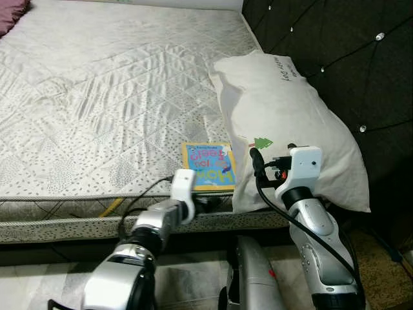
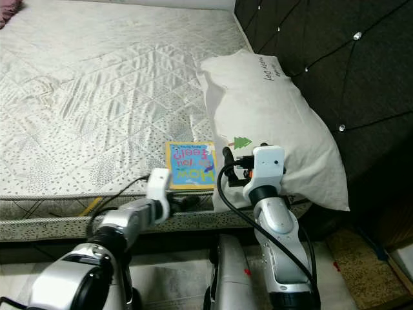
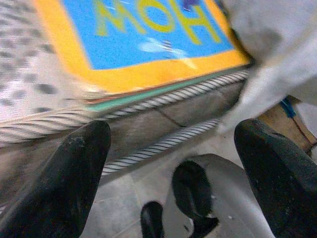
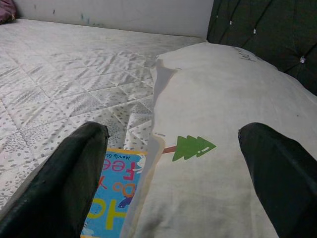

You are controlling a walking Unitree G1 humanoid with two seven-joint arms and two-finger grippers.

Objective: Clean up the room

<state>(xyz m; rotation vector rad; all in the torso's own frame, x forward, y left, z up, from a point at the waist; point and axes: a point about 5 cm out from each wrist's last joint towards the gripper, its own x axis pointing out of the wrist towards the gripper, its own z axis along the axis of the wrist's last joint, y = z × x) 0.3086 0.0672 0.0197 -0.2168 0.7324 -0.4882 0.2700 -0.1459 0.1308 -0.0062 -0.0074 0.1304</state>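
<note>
Overhead, quilted mattress (image 1: 110, 97), pillow (image 1: 284, 116), book (image 1: 208, 166) at edge, both jaws apart.

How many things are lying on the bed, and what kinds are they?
Pillows: 1, the white pillow by the dark headboard.
Books: 1, the blue and yellow book at the mattress edge, beside the pillow.
Pinkish cloth: 1, at the far corner; what it is, I cannot tell.
Total: 3
</note>
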